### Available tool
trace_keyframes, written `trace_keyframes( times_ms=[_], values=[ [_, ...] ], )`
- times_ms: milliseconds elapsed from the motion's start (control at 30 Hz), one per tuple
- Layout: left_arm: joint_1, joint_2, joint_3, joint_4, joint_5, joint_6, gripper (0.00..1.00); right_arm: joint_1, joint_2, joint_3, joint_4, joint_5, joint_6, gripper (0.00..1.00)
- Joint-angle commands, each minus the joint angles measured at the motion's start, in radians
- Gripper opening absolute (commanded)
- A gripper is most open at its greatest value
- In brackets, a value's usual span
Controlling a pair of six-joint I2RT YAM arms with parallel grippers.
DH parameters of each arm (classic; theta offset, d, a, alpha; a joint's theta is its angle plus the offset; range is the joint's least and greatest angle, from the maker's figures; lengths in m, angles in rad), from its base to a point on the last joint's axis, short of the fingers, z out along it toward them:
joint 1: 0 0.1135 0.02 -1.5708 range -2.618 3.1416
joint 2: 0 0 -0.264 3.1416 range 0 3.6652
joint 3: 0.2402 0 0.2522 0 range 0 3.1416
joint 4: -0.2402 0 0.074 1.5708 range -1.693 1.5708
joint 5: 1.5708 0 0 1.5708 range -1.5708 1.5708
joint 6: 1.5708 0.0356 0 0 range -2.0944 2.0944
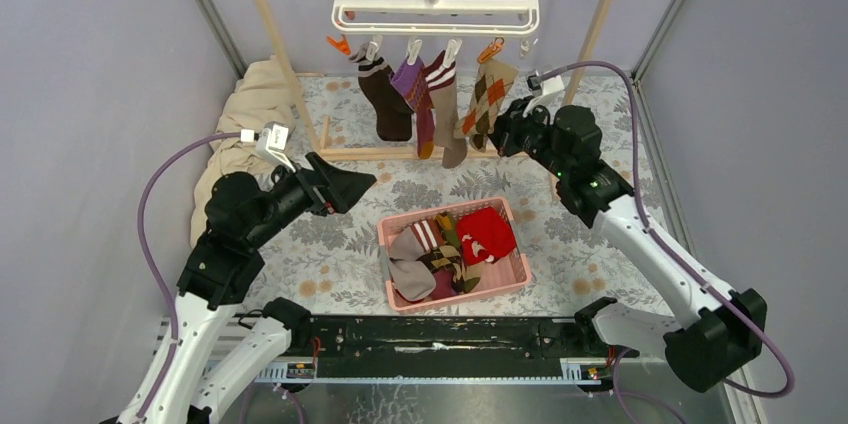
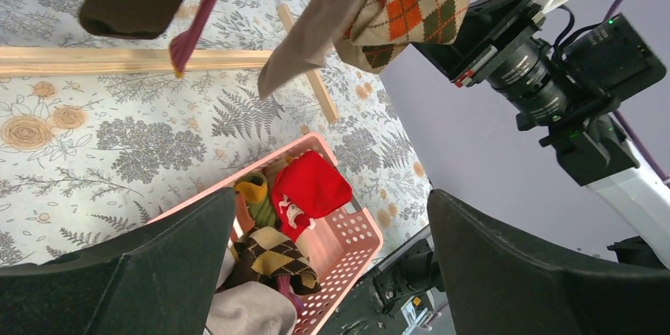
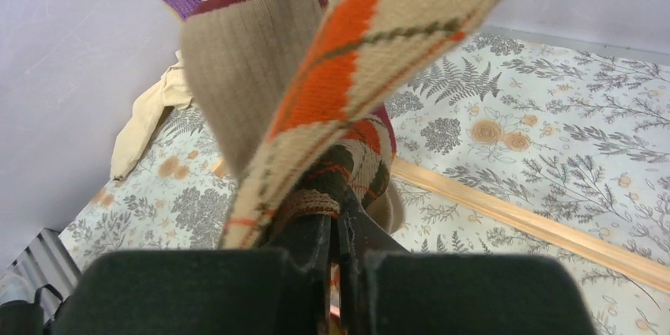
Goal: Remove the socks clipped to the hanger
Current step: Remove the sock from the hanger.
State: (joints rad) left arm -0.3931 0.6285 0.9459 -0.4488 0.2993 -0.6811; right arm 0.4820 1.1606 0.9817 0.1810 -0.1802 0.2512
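Note:
The white hanger (image 1: 435,4) hangs from the rail with several socks clipped under it: a brown one (image 1: 385,94), a purple-magenta one (image 1: 413,89), a beige one with maroon stripes (image 1: 447,109) and a tan-orange argyle sock (image 1: 487,94). My right gripper (image 1: 507,129) is shut on the lower end of the argyle sock (image 3: 355,74), whose fabric is pinched between the closed fingers of the gripper (image 3: 336,220). My left gripper (image 1: 350,184) stands wide open and holds nothing, left of the pink basket. In the left wrist view the basket shows between the open fingers and the argyle sock (image 2: 419,3) at the top edge.
A pink basket (image 1: 520,262) in the middle of the table holds several socks, a red one (image 1: 487,234) on top. The wooden rail frame (image 1: 270,34) stands behind it, its base bar (image 1: 370,153) on the floral cloth. A beige cloth heap (image 1: 245,124) lies at the back left.

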Motion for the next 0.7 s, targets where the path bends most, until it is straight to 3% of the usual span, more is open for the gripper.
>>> trace_keyframes(
  times_ms=[0,367,667],
  values=[
    [-0.006,-0.021,0.003,0.053,0.057,-0.02,0.99,-0.007,-0.063,0.112,-0.26,0.034,0.011,0.0],
    [-0.007,0.014,0.042,0.063,0.085,0.0,0.99,-0.017,-0.141,0.135,-0.348,-0.08,0.036,0.0],
    [-0.01,0.193,0.208,0.069,0.104,0.1,0.99,-0.04,-0.163,0.115,-0.363,-0.175,0.067,0.0]
  ],
)
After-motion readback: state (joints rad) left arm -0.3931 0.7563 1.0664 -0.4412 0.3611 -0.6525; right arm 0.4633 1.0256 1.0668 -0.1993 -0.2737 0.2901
